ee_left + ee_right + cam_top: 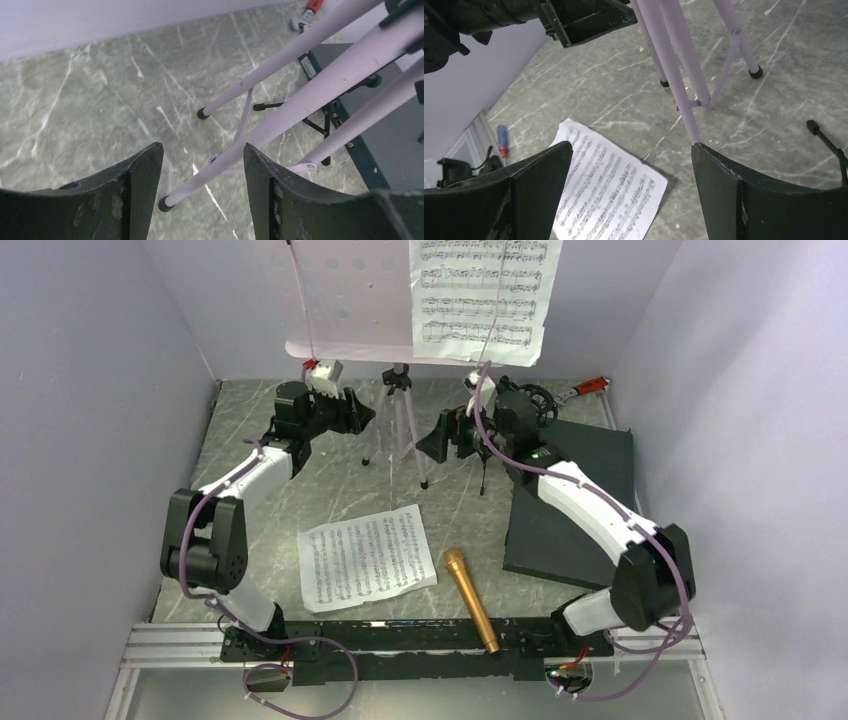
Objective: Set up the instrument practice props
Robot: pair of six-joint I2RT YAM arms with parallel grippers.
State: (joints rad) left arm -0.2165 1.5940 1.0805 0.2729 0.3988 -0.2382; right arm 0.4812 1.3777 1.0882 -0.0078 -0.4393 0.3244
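Pale lilac tripod music stand is upright at the rear of the veined grey-green table. Its perforated desk carries one printed sheet on the right half. Second sheet lies flat near the front, with the gold cylindrical microphone just right of it. Left gripper and right gripper flank the thin tube legs, fingers apart, holding nothing. Black tripod mic stand stands by the matte dark slab; red-handled wrench lies in the far corner.

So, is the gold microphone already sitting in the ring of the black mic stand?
No, the gold microphone lies flat on the table, right beside the loose music sheet.
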